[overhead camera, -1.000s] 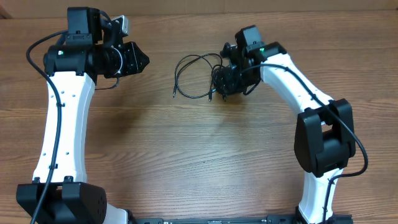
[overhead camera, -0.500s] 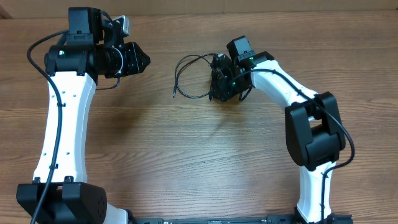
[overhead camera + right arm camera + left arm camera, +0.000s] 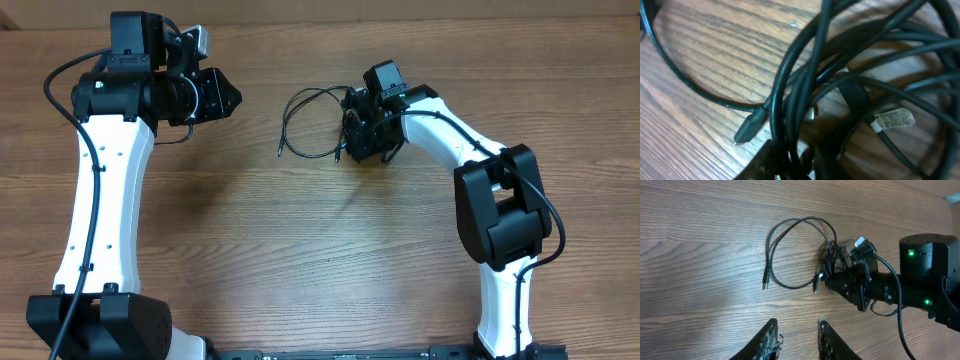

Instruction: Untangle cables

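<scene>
The cables (image 3: 285, 122) lie at the table's back centre: a loose loop on the left and a knotted bundle on the right. In the left wrist view the loop of the cables (image 3: 771, 250) ends in a small plug (image 3: 765, 285). My right gripper (image 3: 358, 135) is down on the bundle. The right wrist view shows my right gripper (image 3: 800, 155) shut on several strands of the cables (image 3: 782, 80). My left gripper (image 3: 228, 97) hovers well to the left of the loop. Seen from its own wrist, the left gripper (image 3: 796, 335) is open with nothing between its fingers.
A white label tag (image 3: 892, 119) hangs on one strand in the bundle. A loose plug end (image 3: 747, 129) rests on the wood beside the right fingers. Bare wooden table (image 3: 300, 250) stretches in front of the cables, between the two arm bases.
My right gripper has shifted a little left onto the knotted bundle and closed on its strands. The left arm and the loose loop have stayed put.
</scene>
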{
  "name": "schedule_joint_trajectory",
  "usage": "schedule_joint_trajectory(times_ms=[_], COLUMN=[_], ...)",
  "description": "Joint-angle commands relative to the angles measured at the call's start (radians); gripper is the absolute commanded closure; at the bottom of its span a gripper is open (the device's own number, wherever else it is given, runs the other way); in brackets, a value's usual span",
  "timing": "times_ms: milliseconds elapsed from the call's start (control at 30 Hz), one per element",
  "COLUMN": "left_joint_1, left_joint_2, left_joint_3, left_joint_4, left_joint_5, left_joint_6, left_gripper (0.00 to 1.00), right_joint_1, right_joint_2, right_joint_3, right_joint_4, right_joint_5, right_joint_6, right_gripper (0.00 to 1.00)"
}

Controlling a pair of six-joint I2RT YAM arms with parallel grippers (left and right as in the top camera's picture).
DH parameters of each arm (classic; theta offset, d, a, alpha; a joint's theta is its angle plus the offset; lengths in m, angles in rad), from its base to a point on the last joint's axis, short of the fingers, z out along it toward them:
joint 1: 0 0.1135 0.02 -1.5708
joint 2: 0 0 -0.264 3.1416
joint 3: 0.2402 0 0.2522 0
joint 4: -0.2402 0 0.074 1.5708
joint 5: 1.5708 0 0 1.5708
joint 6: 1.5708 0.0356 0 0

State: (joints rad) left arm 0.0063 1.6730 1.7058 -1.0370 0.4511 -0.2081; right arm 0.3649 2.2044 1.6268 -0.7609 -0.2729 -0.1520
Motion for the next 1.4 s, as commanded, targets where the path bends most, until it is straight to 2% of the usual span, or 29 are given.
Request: schedule_joint_trajectory(times_ms=[0, 267, 367, 467, 633, 733, 867, 1033, 1167, 1367], left_joint_1=[-0.007, -0.007, -0.007, -0.007, -0.007, -0.006, -0.006, -0.005, -0.005, -0.039], left_joint_2=[-0.026, -0.026, -0.026, -0.026, -0.026, -0.026, -0.027, -0.030, -0.032, -0.029], left_joint_3=[-0.002, -0.002, -0.002, -0.002, -0.002, -0.002, -0.002, -0.002, -0.002, -0.002], left_joint_4=[-0.008, -0.018, -0.023, -0.033, -0.056, -0.064, -0.066, -0.065, -0.043, 0.018], left_joint_5=[-0.006, -0.007, -0.007, -0.010, -0.009, -0.004, 0.007, 0.104, 0.210, 0.338], left_joint_6=[-0.009, -0.009, -0.008, 0.003, 0.029, 0.058, 0.088, 0.135, 0.135, 0.105], left_gripper=[0.73, 0.73, 0.73, 0.74, 0.76, 0.79, 0.92, 0.92, 0.86, 0.61], right_joint_1=[0.004, 0.004, 0.003, 0.000, -0.001, -0.002, -0.013, -0.040, -0.058, -0.066], right_joint_2=[0.026, -0.013, -0.036, -0.054, -0.080, -0.104, -0.153, -0.185, -0.185, -0.184], right_joint_3=[0.000, 0.142, 0.238, 0.341, 0.481, 0.537, 0.578, 0.587, 0.586, 0.586], right_joint_4=[-0.021, -0.214, -0.310, -0.397, -0.487, -0.514, -0.515, -0.472, -0.401, -0.266], right_joint_5=[0.002, -0.007, -0.070, -0.127, -0.282, -0.364, -0.475, -0.545, -0.604, -0.603], right_joint_6=[0.144, 0.190, 0.193, 0.258, 0.261, 0.261, 0.261, 0.400, 0.557, 0.866], right_gripper=[0.87, 0.94, 0.96, 0.96, 0.96, 0.96, 0.96, 0.96, 0.96, 0.96])
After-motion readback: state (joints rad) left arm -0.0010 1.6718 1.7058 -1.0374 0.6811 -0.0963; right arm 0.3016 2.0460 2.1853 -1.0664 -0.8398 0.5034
